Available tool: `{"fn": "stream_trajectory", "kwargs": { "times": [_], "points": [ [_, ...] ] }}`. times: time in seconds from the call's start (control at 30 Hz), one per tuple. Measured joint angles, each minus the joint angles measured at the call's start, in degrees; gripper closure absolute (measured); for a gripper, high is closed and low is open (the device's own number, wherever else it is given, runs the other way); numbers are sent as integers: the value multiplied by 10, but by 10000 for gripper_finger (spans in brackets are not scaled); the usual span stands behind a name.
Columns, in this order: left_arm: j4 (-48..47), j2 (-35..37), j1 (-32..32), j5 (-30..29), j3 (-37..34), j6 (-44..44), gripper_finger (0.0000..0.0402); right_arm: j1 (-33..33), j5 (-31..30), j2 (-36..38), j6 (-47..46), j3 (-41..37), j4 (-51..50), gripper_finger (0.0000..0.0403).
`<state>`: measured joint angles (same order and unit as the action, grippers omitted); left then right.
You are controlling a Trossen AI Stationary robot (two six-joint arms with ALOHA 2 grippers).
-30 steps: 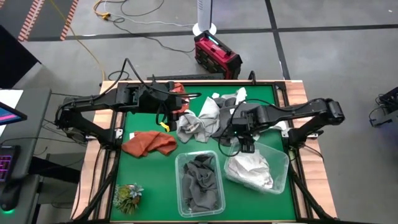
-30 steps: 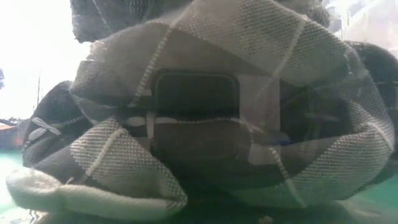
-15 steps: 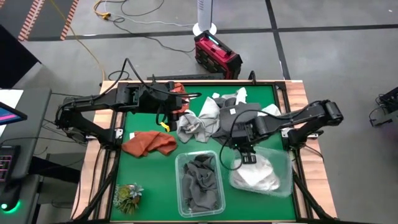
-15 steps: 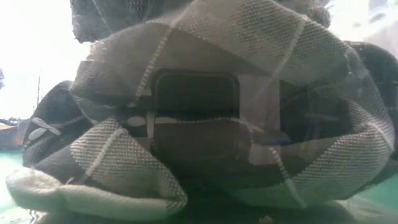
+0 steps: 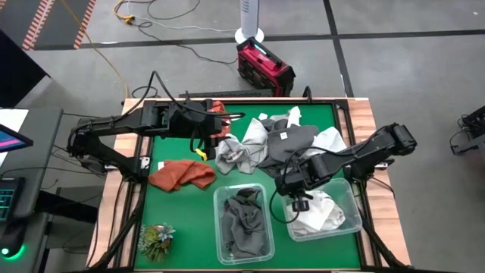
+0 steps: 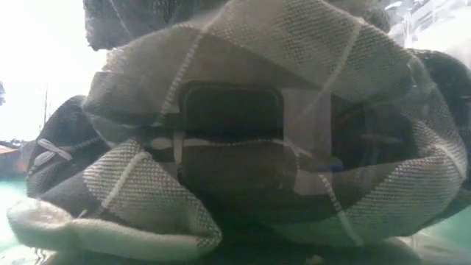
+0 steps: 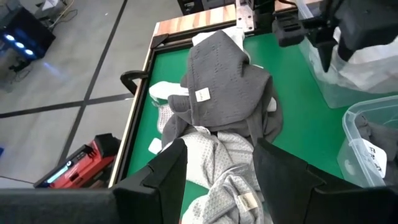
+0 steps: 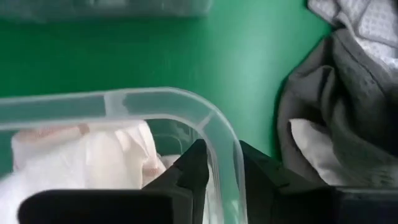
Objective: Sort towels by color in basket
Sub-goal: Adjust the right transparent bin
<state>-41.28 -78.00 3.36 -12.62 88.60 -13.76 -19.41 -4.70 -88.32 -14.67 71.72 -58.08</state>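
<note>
Your right gripper [image 5: 297, 199] has its jaws pinched almost closed on the rim of the clear bin [image 8: 186, 111], one jaw inside the wall and one outside. White towels [image 5: 322, 214] lie in that bin, just past the inner jaw. Your left gripper [image 7: 217, 162] hangs over the counter [image 5: 189, 205] with jaws spread and empty; a light grey towel [image 7: 221, 165] sits directly beneath them, and a dark grey towel [image 7: 227, 87] lies just beyond.
</note>
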Motion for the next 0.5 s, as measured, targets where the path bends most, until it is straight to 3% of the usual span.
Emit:
{"fn": "stream_trajectory", "kwargs": {
  "times": [0.5],
  "points": [
    [14,0,0,0,0,-6,228,19,33,-10,-104,1,39,320]
  ]
}}
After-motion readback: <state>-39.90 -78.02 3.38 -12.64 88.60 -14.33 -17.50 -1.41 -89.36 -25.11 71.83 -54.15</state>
